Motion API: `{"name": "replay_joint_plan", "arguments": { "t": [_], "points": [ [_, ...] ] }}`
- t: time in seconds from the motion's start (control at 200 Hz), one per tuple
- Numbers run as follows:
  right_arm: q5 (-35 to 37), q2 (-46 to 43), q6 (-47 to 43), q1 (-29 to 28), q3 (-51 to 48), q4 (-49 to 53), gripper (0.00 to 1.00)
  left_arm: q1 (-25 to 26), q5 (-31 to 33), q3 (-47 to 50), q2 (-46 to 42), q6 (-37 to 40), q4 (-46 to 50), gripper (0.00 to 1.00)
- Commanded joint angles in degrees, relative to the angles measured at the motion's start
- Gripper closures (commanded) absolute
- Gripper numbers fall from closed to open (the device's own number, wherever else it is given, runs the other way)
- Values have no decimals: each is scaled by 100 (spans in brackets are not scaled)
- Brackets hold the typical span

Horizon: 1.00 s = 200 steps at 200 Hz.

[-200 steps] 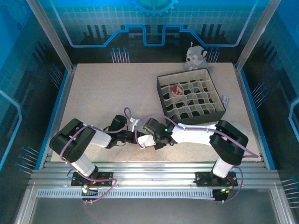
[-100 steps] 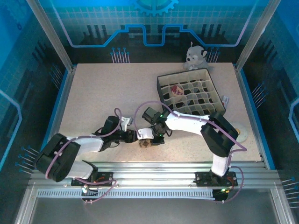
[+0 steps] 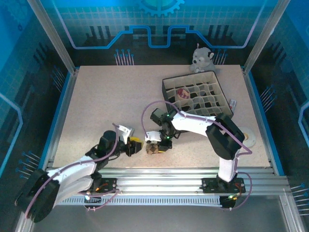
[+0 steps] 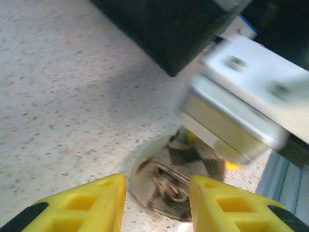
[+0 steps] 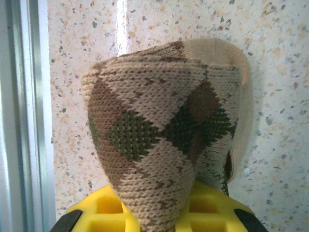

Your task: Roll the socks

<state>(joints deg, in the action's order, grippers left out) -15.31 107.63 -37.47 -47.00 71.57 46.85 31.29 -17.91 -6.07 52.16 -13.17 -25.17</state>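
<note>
Top external: the argyle sock [image 3: 151, 149] sat as a partial roll at about 6 o'clock on the table [image 3: 106, 101], close to the near edge. The right gripper [image 3: 155, 143] was over it; the left gripper [image 3: 133, 145] lay just beside it at its 9 o'clock.

Right wrist: yellow fingers [image 5: 101, 215] were clenched on the lower end of the argyle sock [image 5: 159, 130]. The roll stood up out of them toward 12 o'clock, with the aluminium rail [image 5: 24, 121] at 9 o'clock.

Left wrist: the left gripper [image 4: 157, 195] had its fingers [image 4: 91, 205] released and spread apart. They were not touching the roll [image 4: 169, 181], whose spiral end faced the camera.

Judgement: the rolling of this sock did not look done yet, and the step in hand was holding the roll together after the left arm let go.

A divided tray [image 3: 189, 77] stood at about 1 o'clock from the roll. One cell near its 10 o'clock corner held a reddish bundle [image 3: 182, 92]. This may have been the other sock, but it was too small to confirm.

Next move, as I judged it: keep the roll on the table and close the left gripper again as the right one opens, so the roll does not spring open. Once the rolling is done, carry it toward 1 o'clock and lower it into an unfilled cell, clear of the dividers. The left arm should stay out of that path.
</note>
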Motion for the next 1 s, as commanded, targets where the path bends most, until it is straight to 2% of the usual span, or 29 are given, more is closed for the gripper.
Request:
{"name": "replay_joint_plan", "arguments": {
  "t": [0.0,0.12,0.265,0.515,0.665,0.996],
  "points": [
    [-249,407,41,146,80,834,100,494,370,406,-487,843,-583,62],
    [-495,669,48,211,333,1070,100,1112,690,613,-910,1405,-568,56],
    [-784,1130,61,293,731,1439,100,1375,835,586,-779,1673,-550,53],
    [-746,1832,266,358,1379,1821,100,1442,853,214,375,1931,-873,46],
    [-719,1910,294,364,1498,1823,100,1433,888,73,754,2096,-1060,42],
    [-657,2007,254,367,1605,1863,100,1424,625,-334,1544,2493,-1188,40]
  ]
}}
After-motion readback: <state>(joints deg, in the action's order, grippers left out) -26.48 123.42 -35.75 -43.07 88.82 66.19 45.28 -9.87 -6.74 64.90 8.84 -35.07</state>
